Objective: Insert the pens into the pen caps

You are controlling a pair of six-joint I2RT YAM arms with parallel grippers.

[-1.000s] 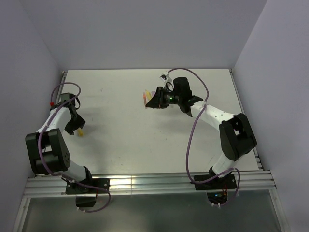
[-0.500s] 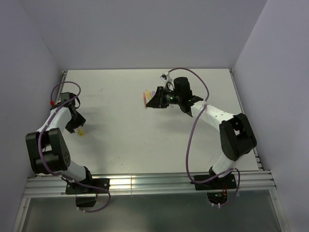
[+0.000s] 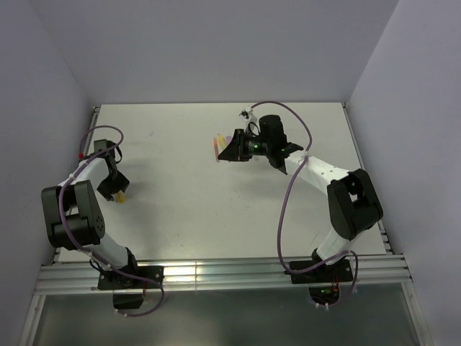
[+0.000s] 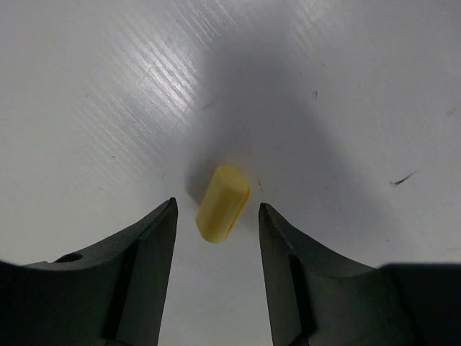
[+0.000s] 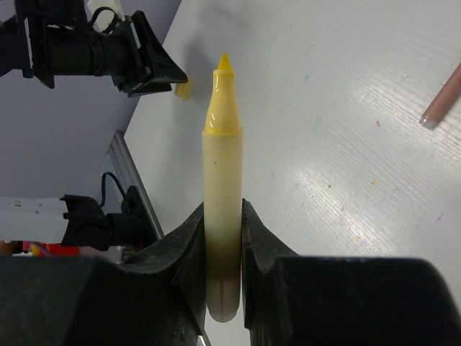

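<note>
Zero pens look capped yet. Far left, the left gripper [image 4: 215, 210] hangs low over the white table [image 3: 187, 209], its jaws parted either side of the short stubby yellow plastic cap [image 4: 222, 204]. The cap lies on its side between the fingers, touching neither, so it is not gripped. In the middle, a few loose slim pens [image 3: 216, 144] lie just beside the right gripper [image 5: 222, 220]; their colours are hard to tell. That gripper is clamped on the slim yellow plastic marker pen [image 5: 221, 158], held off the table with its tip bare. My read: the cap grab and mating come next, then the remaining pens.
</note>
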